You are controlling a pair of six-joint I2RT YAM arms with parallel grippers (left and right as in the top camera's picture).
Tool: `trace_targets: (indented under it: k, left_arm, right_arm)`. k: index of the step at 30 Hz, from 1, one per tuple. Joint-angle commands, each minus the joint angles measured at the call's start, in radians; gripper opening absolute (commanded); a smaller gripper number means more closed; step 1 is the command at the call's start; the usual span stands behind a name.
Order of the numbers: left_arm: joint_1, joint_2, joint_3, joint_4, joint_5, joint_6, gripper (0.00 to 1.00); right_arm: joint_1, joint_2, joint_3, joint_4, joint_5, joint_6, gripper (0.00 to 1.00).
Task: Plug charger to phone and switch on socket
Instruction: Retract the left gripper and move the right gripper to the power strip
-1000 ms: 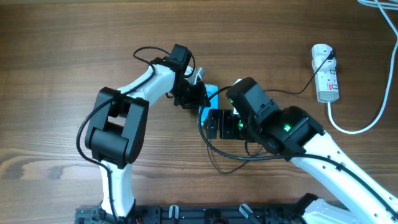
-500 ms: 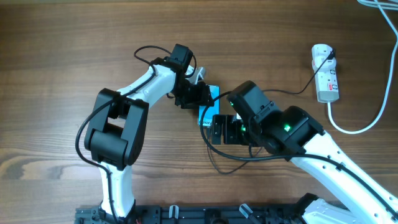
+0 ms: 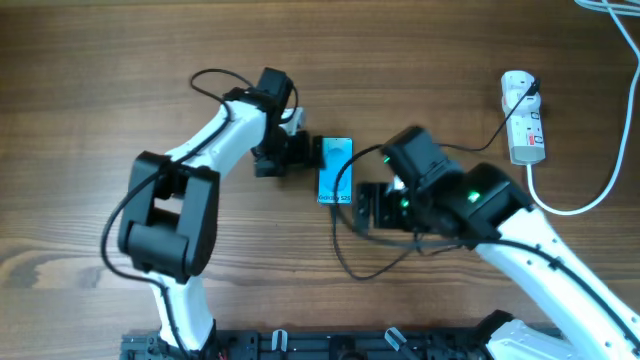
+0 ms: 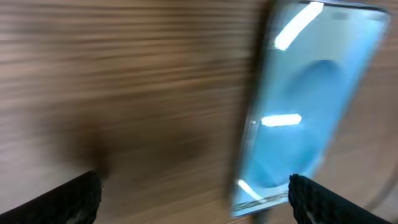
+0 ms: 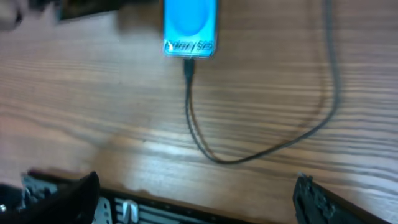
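Note:
The phone (image 3: 335, 170) lies flat mid-table, its cyan screen up and black text at its near end. The charger (image 3: 345, 262), a thin black cable, loops under my right arm, and its tip sits at the phone's near short edge (image 5: 188, 62). My left gripper (image 3: 305, 155) is open just left of the phone, which shows blurred (image 4: 311, 106) near its right finger (image 4: 336, 199). My right gripper (image 3: 352, 208) is open near the phone's near end, with nothing between its jaws (image 5: 196, 199). The socket (image 3: 526, 128) lies at the far right with a black plug in it.
A thick white cable (image 3: 590, 200) curves from the socket toward the table's right edge. A black rail (image 3: 350, 345) runs along the front edge and shows under my right gripper (image 5: 155, 211).
My left gripper has opened and drawn back to the left, off the phone. The right gripper has backed away to the right, so the whole phone now shows.

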Motion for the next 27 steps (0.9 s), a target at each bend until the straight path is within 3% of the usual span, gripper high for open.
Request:
trace_targets:
  k: [1,4,8,15,22,27]
  left_arm:
    - [0.037,-0.211,-0.011,-0.025,-0.229,-0.087,1.00]
    - [0.050,-0.380,-0.011,-0.033,-0.332,-0.172,1.00]
    - [0.050,-0.537,-0.011,-0.031,-0.336,-0.177,1.00]
    - [0.050,-0.607,-0.011,-0.031,-0.336,-0.177,1.00]
    - [0.050,-0.607,-0.011,-0.031,-0.336,-0.177,1.00]
    - [0.050,-0.607,-0.011,-0.031,-0.336,-0.177,1.00]
  right_arm:
    - [-0.155,-0.007,0.121,-0.062,0.017,-0.093,1.00]
    - [-0.342,0.026,0.209,-0.085,0.134,-0.134,1.00]
    - [-0.576,0.090,0.230,0.004,0.297,-0.130,1.00]
    - [-0.906,0.322,0.230,0.141,0.239,-0.134,1.00]
    - [-1.003,0.441,0.229,0.406,0.307,-0.143,1.00]
    - [-1.003,0.494,0.228,0.451,0.394,-0.161,1.00]
